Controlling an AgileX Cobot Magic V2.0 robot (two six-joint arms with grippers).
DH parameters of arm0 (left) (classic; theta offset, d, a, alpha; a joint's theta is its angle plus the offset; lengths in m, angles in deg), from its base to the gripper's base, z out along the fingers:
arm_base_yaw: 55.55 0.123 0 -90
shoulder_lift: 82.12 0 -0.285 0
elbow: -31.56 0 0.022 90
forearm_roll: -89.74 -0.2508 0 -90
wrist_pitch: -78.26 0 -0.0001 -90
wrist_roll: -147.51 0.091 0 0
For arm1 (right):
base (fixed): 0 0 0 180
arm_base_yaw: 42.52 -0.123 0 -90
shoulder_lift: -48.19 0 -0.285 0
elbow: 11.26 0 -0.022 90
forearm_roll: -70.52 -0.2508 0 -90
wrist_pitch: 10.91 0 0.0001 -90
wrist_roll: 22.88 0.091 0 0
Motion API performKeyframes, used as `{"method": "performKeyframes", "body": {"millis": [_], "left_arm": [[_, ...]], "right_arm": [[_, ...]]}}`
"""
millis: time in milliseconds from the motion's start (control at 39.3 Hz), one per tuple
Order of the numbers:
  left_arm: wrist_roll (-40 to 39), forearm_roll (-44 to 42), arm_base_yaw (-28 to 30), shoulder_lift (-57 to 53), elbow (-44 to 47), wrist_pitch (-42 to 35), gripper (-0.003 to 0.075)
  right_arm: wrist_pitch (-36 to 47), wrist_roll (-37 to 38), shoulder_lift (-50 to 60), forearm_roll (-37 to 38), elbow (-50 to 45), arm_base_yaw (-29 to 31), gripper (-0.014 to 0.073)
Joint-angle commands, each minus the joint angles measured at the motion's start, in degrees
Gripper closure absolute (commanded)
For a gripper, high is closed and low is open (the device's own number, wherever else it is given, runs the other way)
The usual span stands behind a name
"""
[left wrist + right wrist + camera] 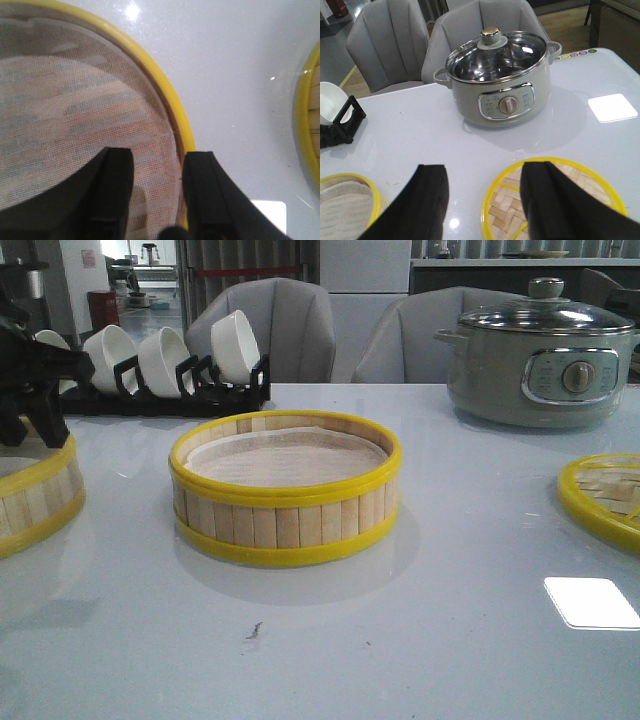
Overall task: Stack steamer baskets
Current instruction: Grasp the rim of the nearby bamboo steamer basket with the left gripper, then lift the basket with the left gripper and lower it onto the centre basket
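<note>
The white table is holding the middle steamer basket, the left gripper is sitting part open over the rim of the left basket, and the right gripper is hanging open above the woven lid.

Front camera faces low across the table; the left wrist camera looks down close, the right one out across it.

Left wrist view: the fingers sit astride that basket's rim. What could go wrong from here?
1. The left gripper straddles the left basket's rim at one spot only; lifted from there, the basket may tilt or slip.
2. The inner finger rests over the white liner and might snag it.
3. Carried too low, that basket could knock the centre basket instead of seating on it.
</note>
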Motion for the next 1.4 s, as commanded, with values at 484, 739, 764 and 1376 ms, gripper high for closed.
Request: {"method": "performKeyframes", "body": {"millis": [484,739,764,1376], "left_arm": [[0.3,3.1,-0.3,1.1,-2.1,-2.8,0.0396],[0.3,3.1,-0.3,1.1,-2.1,-3.4,0.0638],[0.3,3.1,-0.4,1.1,-2.1,-3.6,0.0625],[0.3,5.4,-12.4,0.9,-21.3,4.4,0.0625]], "right_arm": [[4.6,0.0,0.2,0.4,2.2,-0.1,0.0148],[4.6,0.0,0.2,0.4,2.2,-0.1,0.0148],[4.6,0.0,0.2,0.4,2.2,-0.1,0.0148],[4.6,0.0,0.2,0.4,2.2,-0.1,0.0148]]}}
